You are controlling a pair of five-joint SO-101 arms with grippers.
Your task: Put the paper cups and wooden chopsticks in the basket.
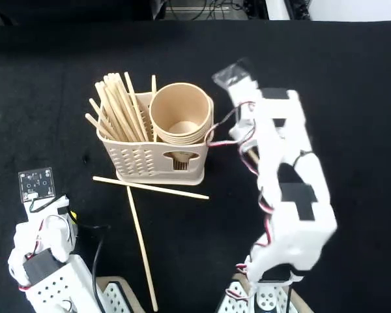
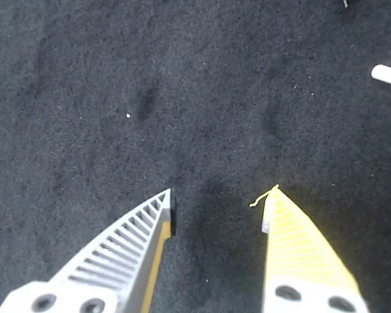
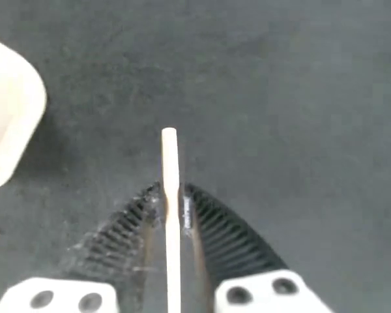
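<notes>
At the table's near corner the left gripper (image 2: 220, 192) hangs over bare black cloth (image 2: 117, 78), its jaws spread wide with nothing between them. A pale stick end (image 2: 388, 75) lies off to one side.

Just beyond, two loose chopsticks (image 1: 150, 187) lie on the cloth. One runs crosswise along the foot of the basket (image 1: 153, 163); the other (image 1: 142, 244) starts just under it and stretches back toward the near edge. The two meet in a rough T.

The right arm reaches up the table's other side. The right gripper (image 3: 171, 192) is clamped tight on a single chopstick (image 3: 169, 156), which pokes out past the fingertips – the basket's rounded corner sits close by.

Farther back, the pale slotted basket stands upright. It holds a nested stack of cups (image 1: 181, 117) at the end nearer the right arm and a leaning bundle (image 1: 117, 107) of chopsticks at the other.
</notes>
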